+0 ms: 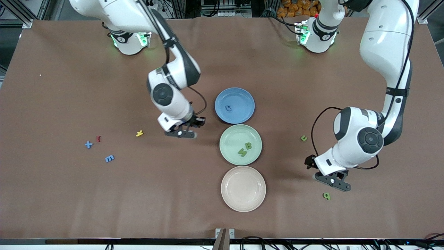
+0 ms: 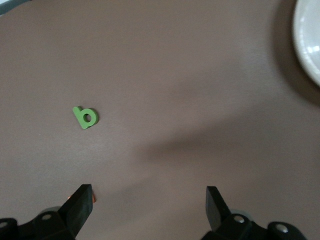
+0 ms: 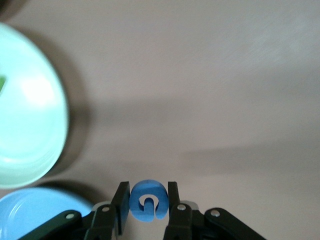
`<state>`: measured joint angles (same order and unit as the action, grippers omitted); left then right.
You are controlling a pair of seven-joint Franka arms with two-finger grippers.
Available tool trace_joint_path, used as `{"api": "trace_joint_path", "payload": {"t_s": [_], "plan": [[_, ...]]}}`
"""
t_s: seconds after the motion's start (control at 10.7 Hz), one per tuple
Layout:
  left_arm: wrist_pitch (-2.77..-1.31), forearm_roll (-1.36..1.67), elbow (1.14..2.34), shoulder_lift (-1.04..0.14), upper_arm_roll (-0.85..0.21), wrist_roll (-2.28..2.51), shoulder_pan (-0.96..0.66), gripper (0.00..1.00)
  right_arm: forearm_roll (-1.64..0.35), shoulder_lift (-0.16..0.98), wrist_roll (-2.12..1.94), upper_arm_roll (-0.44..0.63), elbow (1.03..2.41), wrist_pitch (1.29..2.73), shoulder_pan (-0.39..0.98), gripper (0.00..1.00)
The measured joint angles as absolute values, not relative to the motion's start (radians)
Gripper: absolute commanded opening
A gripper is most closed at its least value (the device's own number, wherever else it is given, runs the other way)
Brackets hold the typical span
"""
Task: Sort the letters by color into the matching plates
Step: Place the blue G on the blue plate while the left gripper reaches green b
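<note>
Right now the right claw [image 1: 184,133] is pinching a blue letter [image 3: 148,201] between its fingers, hanging over bare worktop [image 1: 69,194] just beside the blue plate [image 1: 235,105]; the piece is being carried flat and low, apparently so it can be let go straight into that plate, where one blue letter [image 1: 228,108] is already lying. The left claw [image 1: 333,181] is hovering with its fingers spread wide and holding nothing, over the worktop at the left arm's end, close to a green letter [image 2: 85,117] lying flat there. That wide spread suits a descent around so small a piece. Another green letter [image 1: 304,138] is sitting farther from the front camera at the same end.

Two green letters [image 1: 245,149] are resting together in the mint green plate [image 1: 240,144], between the blue plate and the empty beige-pink plate [image 1: 243,188]. Toward the right arm's end, a blue plus sign [image 1: 88,144] and a blue letter m [image 1: 109,158] are waiting on the worktop, near a red piece [image 1: 98,138] and a yellow piece [image 1: 139,133], which probably are being left alone since no plate matches them.
</note>
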<state>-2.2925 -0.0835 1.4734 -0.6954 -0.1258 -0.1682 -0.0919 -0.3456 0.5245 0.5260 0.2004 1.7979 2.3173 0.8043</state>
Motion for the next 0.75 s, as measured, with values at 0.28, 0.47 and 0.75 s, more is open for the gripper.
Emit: {"api": "trace_joint_path", "payload": {"t_s": [0.28,0.47,0.75], "plan": [[-2.379,-0.065,1.476,-0.751,-0.123,-0.156,-0.037,1.00,-0.345,0.574,0.610,0.191,1.746,2.318,0.933,0.17],[-2.415,-0.025,1.471,-0.775,-0.123,-0.132,-0.008,1.00,-0.345,0.617,0.658,0.190,1.696,2.318,1.005,0.24],[-2.464,-0.012,1.407,-0.851,-0.123,-0.116,0.006,1.00,-0.345,0.663,0.696,0.187,1.657,2.318,1.044,0.57]]}}
